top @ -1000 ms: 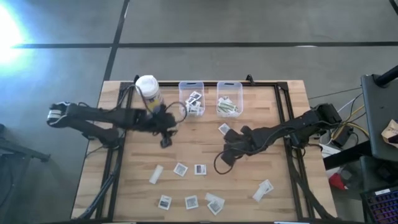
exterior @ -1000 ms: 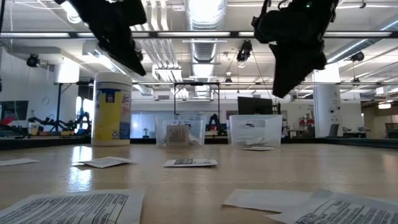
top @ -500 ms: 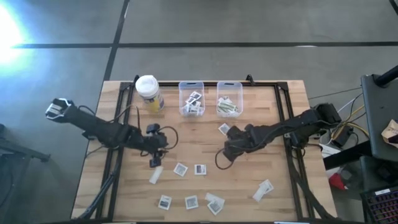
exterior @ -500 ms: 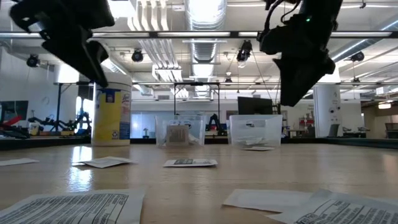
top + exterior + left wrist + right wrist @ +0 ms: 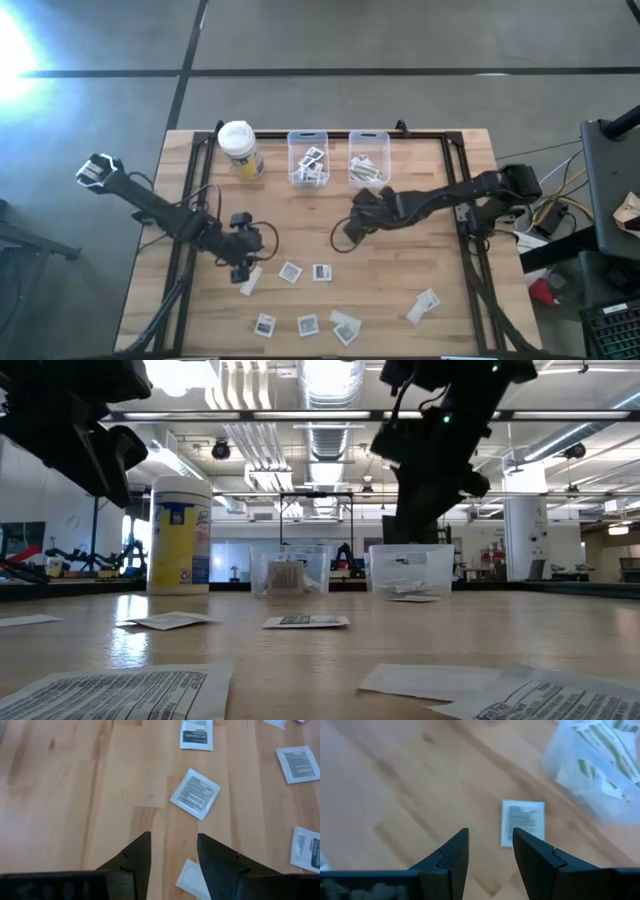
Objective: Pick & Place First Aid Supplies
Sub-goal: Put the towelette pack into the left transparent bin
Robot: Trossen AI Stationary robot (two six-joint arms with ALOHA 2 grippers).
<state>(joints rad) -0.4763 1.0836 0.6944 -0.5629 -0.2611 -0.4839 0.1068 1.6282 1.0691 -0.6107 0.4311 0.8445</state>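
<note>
Under both my arms lies a pale wooden butcher-block table (image 5: 420, 270) on a black frame, standing on a grey concrete floor (image 5: 400, 40); across its top the low view looks into a big workshop with ceiling ducts and strip lights. At the far edge stand a yellow canister with a white lid (image 5: 239, 148) and two clear rectangular plastic bins (image 5: 308, 158), each with packets inside. My small flat white first aid packets (image 5: 320, 272) are scattered over the near half of the table. My left gripper (image 5: 245, 268) hovers low over a narrow white strip packet (image 5: 192, 879), fingers parted with nothing between them — a square printed packet (image 5: 195, 793) lies just ahead. My right gripper (image 5: 352, 226) hangs near the bins, jaws apart and empty, above another square white packet with a grey printed patch (image 5: 521, 822) that lies flat on the wood, just beside the right-hand bin (image 5: 592, 765). From above, that packet is hidden under my right arm. The strip packet is cut off behind my left gripper's right-hand finger (image 5: 220, 870), and the print on the packets is too small to read.
</note>
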